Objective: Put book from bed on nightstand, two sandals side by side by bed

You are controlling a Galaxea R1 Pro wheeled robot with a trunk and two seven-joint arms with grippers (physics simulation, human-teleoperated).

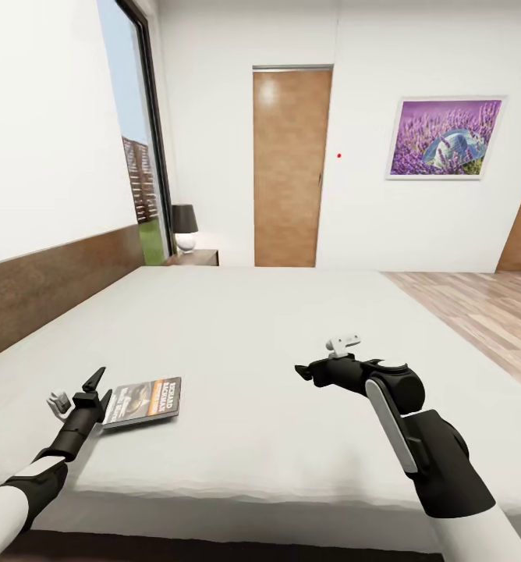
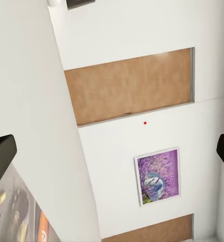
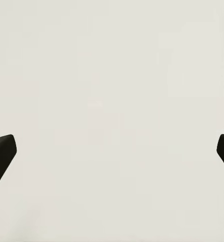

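A white-walled bedroom is surrounding the off-white bed [image 1: 292,343], where the paperback book [image 1: 143,401] is lying flat near the front edge. The left gripper [image 1: 97,396], fingers spread and empty, is hovering just beside it; the right gripper [image 1: 303,373] is also hanging open. The book is probably light, thin and bendy, so pinching its near edge looks best.

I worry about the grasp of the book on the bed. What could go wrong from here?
1. The book lies flat on the bed; the open left claw at its edge may push it away instead of gripping it.
2. The nightstand holds a lamp, but it is well away from the book.
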